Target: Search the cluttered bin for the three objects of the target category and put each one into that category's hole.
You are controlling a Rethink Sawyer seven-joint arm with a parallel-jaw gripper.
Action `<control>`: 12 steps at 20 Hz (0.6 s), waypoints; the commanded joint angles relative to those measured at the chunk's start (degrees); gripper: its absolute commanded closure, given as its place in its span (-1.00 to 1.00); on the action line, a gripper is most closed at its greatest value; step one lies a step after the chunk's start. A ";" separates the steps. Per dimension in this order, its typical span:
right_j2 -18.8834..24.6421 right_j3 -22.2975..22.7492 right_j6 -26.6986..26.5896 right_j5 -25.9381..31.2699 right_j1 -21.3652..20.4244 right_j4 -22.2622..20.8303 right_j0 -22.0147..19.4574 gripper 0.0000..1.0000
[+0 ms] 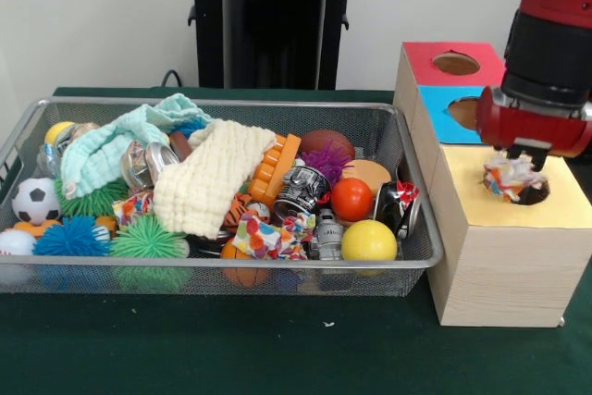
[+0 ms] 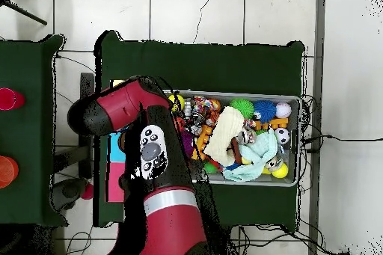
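Front view, far left of the pincer: the wire mesh bin, packed full. In it are listed a soccer-print ball, a blue spiky ball, a green spiky ball and a mint-green towel.

Nearer the pincer, mid-bin: a cream waffle-knit cloth is laid over the heap, beside an orange ridged toy. One confetti-print cloth is seen low at the bin's front, partly wedged between neighbours. A red ball and a yellow ball lie closest to the pincer's side.

Under the pincer: the wooden box, with a yellow top; red and blue tops lie behind.

Pincer: positioned directly above the yellow top's hole. A second confetti-print cloth is bunched above that hole, just beneath the fingertips. It is gripped.

Overhead, the arm covers the box.
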 commanded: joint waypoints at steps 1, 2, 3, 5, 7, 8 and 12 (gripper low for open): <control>-0.69 0.08 -2.83 -5.87 10.27 -6.17 -1.45 1.00; -0.88 -0.31 -2.58 -6.47 10.97 -6.49 -1.45 1.00; -0.72 -0.54 -2.76 -6.56 11.48 -6.40 -1.67 1.00; -0.73 -1.09 -2.71 -7.71 12.53 -6.59 -1.83 1.00; -1.38 -1.91 -1.26 -10.24 13.98 -7.06 -1.53 1.00; -1.95 -2.36 -0.88 -10.92 14.40 -7.39 -1.11 1.00; -1.47 -1.23 -2.90 -8.21 12.71 -5.71 -1.48 1.00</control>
